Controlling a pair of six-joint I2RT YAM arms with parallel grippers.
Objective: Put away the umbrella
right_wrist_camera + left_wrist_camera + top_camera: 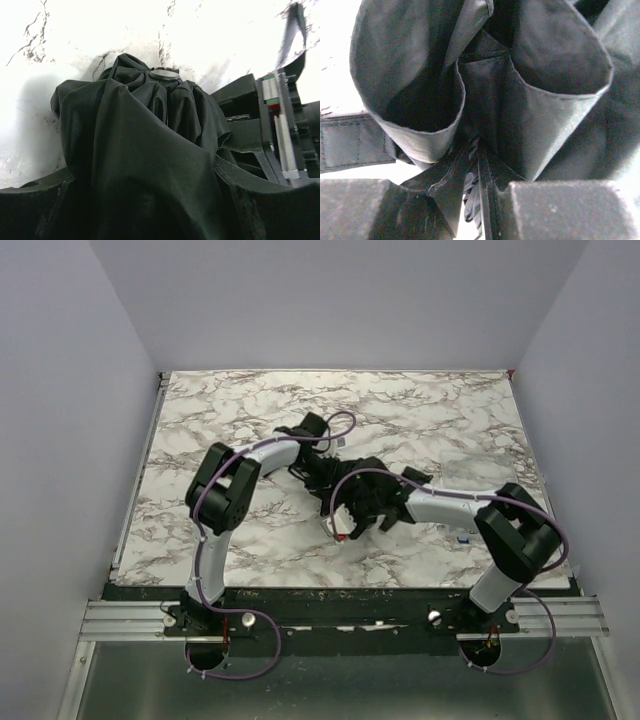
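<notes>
Overhead, the umbrella (pixel 335 483) lies bundled on the table (pixel 200 410), with the fingers of both grippers close together at it. Left wrist: the fingers (pixel 355 210) flank its folds and ribs, and I cannot tell whether they grip. Right wrist: the fingers (pixel 280 215) are closing on its bunched fabric.

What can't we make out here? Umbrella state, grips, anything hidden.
Left wrist: the umbrella fabric fills the frame, hiding shaft and handle. Whether the left gripper clamps it is unclear.
Right wrist: the right gripper is closing on the bundle, whose lower end is cut off by the bottom edge.
Top external: the umbrella merges with both black grippers, so its outline and handle are unreadable.
</notes>
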